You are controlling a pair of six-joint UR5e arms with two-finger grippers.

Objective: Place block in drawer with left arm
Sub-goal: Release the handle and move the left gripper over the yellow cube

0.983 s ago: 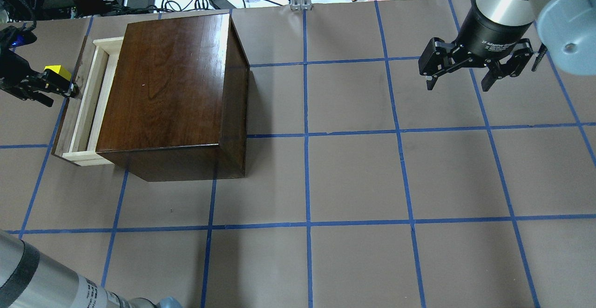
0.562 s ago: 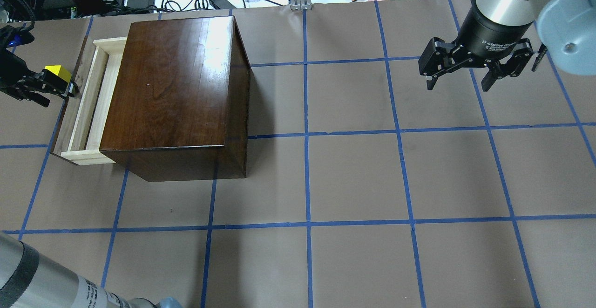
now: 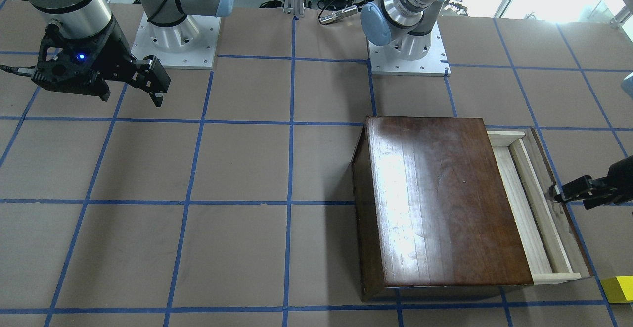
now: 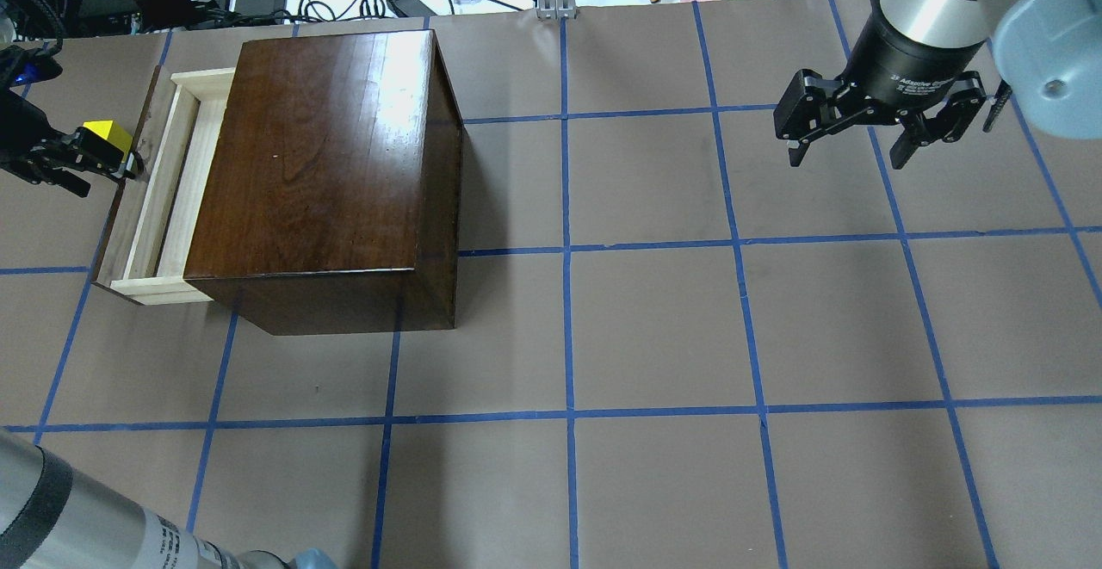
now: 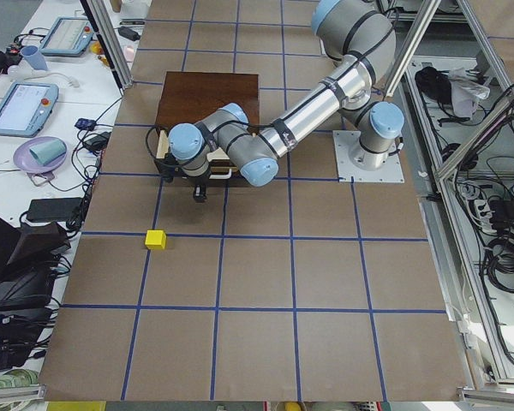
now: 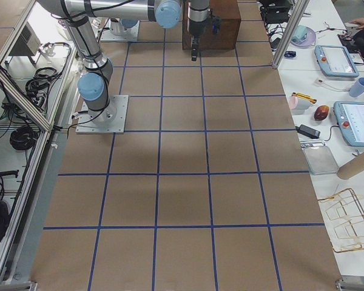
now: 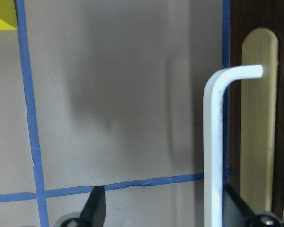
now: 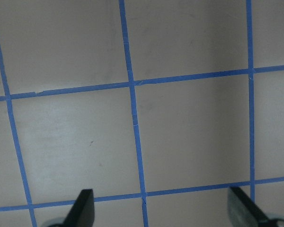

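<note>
Drawer opening appears to be the step in hand: left claw (image 7: 163,203), spread, has the pull (image 7: 213,142) of the partly drawn drawer (image 4: 140,220) just inside one finger. Block (image 5: 156,240) lies ungrasped on the bench near its left end edge. Next move likely calls for drawing the drawer further open by the pull.

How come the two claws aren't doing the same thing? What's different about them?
The left claw sits right at the front of the drawer, with the white handle just inside one finger; the right claw hangs over the table, far from the cabinet. The yellow block lies near the left claw, while the right claw's camera shows only table and blue tape. Both claws are black, open and holding nothing.
</note>
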